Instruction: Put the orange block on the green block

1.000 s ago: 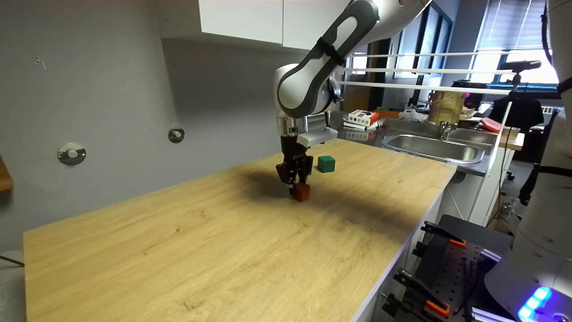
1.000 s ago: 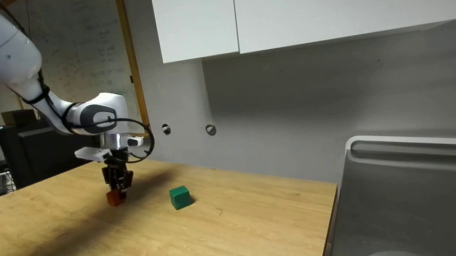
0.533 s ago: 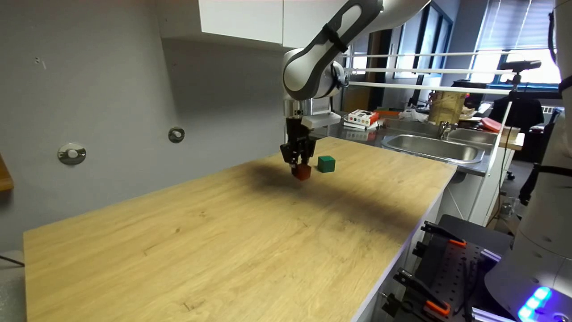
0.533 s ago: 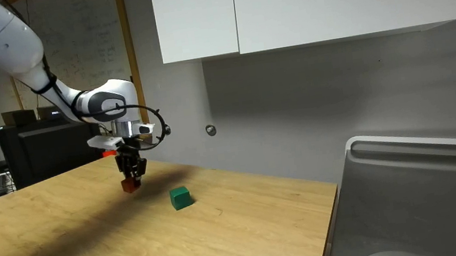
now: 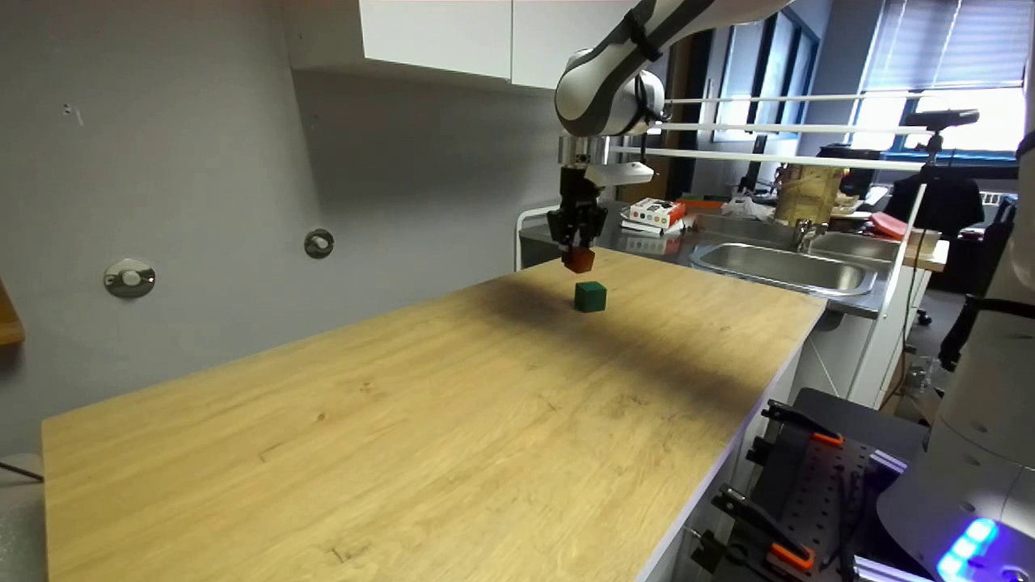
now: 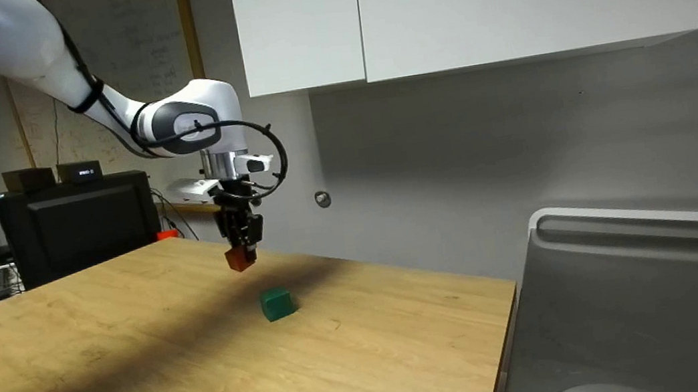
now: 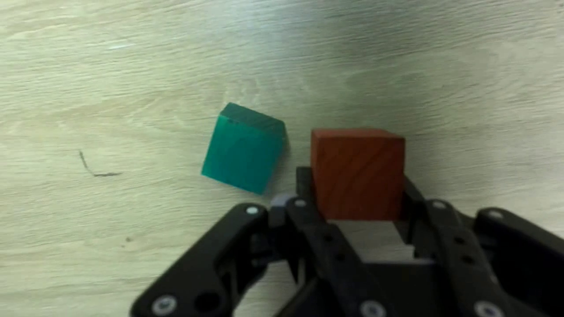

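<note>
The gripper, clamped on opposite sides of the orange block, holds it in the air above the wooden table; the green block rests on the table, lower down and near, the two blocks apart in both exterior views. In the wrist view the orange block appears to the right of the green one; in an exterior view a metal sink lies past the table's end.
</note>
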You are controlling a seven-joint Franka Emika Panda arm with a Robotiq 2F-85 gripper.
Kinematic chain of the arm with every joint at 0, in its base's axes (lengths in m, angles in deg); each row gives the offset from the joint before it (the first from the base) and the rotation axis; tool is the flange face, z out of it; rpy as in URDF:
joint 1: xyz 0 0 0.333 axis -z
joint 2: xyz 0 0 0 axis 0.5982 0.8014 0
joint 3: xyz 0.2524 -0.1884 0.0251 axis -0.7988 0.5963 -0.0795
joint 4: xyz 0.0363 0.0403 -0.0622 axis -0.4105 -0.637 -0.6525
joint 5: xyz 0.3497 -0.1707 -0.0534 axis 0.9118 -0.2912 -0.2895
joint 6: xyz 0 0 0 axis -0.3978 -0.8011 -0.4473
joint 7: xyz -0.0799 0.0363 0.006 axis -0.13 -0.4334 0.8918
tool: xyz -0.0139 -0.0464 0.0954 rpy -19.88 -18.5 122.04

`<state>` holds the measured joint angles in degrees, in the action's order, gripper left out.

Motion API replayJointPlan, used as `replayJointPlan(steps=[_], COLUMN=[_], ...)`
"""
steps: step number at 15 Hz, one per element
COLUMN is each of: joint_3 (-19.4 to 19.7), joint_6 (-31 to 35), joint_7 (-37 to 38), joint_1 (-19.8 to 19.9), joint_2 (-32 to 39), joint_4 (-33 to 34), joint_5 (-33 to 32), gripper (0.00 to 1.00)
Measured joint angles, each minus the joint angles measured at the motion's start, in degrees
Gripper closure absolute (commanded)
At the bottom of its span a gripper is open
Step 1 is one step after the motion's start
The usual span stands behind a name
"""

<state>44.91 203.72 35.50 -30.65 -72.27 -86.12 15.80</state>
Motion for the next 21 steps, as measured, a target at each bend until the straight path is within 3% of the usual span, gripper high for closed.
replayJointPlan(steps=[7,15,17,19,21], joint_3=[2.0,1.9,1.9,1.9,1.9], joint_6=[-0.2,-0.2,-0.3,-0.4,-0.5], joint_7=[-0.2,-0.2,-0.2,-0.2,-0.2], joint_1=[3.1,3.4,3.5,3.6,3.8], joint_2=[1.2,6.1,7.5,8.7,9.6], joint_4=[0.3,3.8,4.7,5.5,6.2], joint_5=[0.3,1.1,1.3,1.3,1.4], gripper=[0.81,0.81,0.31,0.28,0.16])
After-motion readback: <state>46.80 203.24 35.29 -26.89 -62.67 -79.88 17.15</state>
